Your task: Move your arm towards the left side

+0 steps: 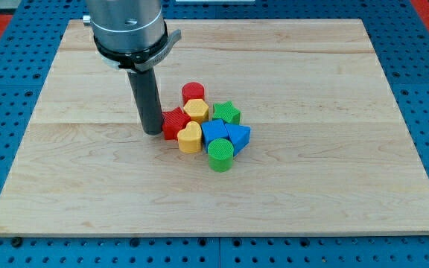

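My tip [153, 131] rests on the wooden board [73, 171], just left of a tight cluster of blocks, touching or almost touching the red star block [174, 123]. The cluster holds a red cylinder [193, 91], a yellow hexagon block [196, 111], a green star [227, 112], a yellow heart block [190, 138], a blue cube-like block [214, 131], a blue triangle block [238, 137] and a green cylinder [220, 155]. The arm's grey housing [129, 30] hangs over the board's upper left.
The board lies on a blue perforated table [6, 89]. All blocks sit near the board's centre, to the right of the rod.
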Available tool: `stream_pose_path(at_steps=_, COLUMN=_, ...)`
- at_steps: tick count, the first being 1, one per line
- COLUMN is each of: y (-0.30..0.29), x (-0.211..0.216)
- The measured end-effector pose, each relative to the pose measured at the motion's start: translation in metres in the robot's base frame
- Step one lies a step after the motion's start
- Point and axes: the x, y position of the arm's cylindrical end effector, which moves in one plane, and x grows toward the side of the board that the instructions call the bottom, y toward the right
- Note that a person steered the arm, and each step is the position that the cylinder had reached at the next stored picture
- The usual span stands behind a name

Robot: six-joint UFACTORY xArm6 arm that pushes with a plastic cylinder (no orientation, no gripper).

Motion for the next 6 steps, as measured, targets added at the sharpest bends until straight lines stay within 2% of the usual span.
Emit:
stream_pose_path(at_steps=2, y=0.034, x=0.020)
stream_pose_path(at_steps=3, y=0.020, x=0.021)
stream_pose_path(at_steps=5, y=-0.090, x=0.021)
stream_pose_path(at_steps=6, y=-0.127, x=0.021)
